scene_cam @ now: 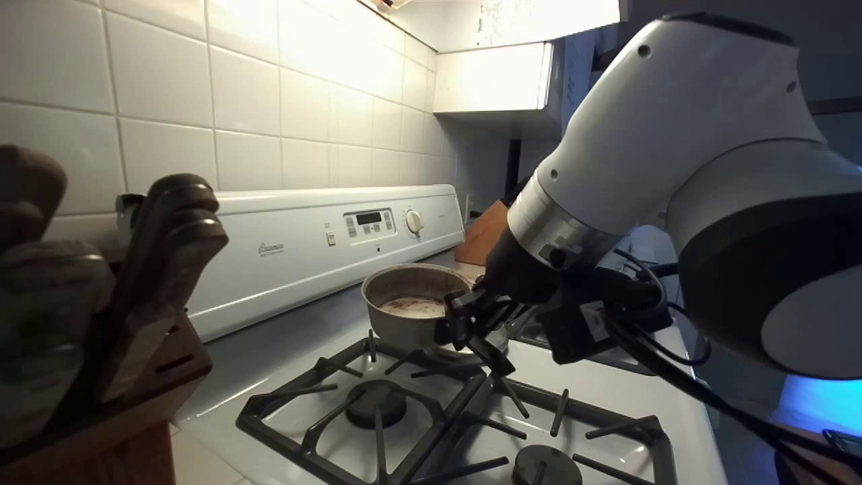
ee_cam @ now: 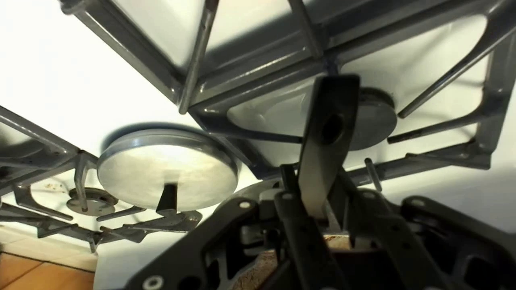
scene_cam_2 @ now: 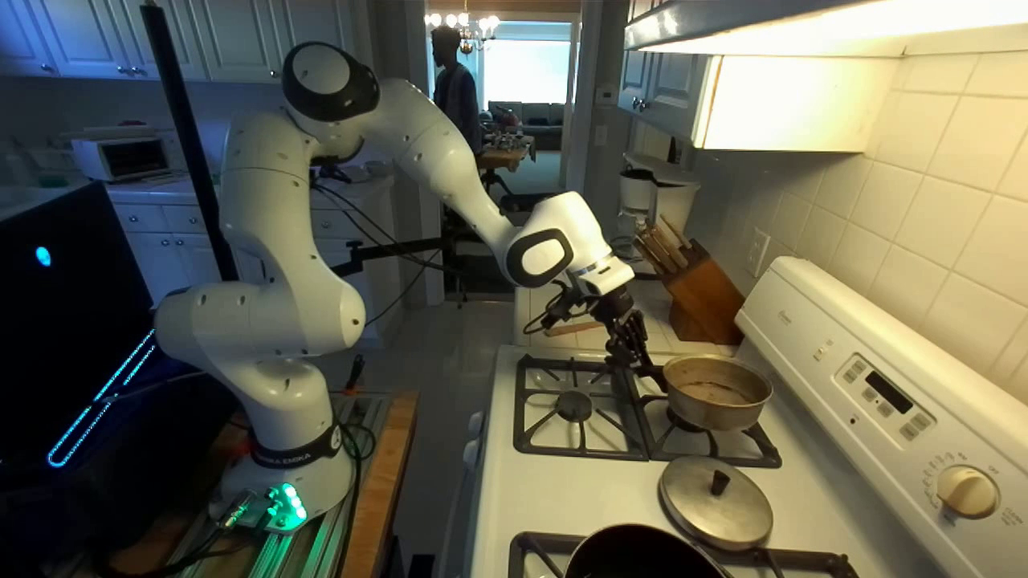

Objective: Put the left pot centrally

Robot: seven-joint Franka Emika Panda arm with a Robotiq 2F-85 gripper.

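Observation:
The left pot, a small round steel saucepan with a stained beige-brown inside, shows in both exterior views (scene_cam: 404, 327) (scene_cam_2: 715, 413). It is over the rear burner and seems slightly raised above the grate. Its dark handle (ee_cam: 332, 104) runs between my fingers in the wrist view. My gripper (scene_cam: 471, 327) is shut on this handle; it also shows beside the pot in an exterior view (scene_cam_2: 636, 353) and in the wrist view (ee_cam: 316, 181). Part of the stained inside (ee_cam: 258, 272) shows behind the fingers. The fingers hide much of the pot in the wrist view.
A flat round metal lid (scene_cam_2: 715, 510) with a black knob lies between the grates (scene_cam_2: 578, 453); the wrist view also shows it (ee_cam: 169, 173). A black pot (scene_cam_2: 642, 554) stands on the nearer grate. The control panel (scene_cam: 316, 232) rises behind the burners. Knife blocks (scene_cam: 155, 357) (scene_cam_2: 707, 293) flank the stove.

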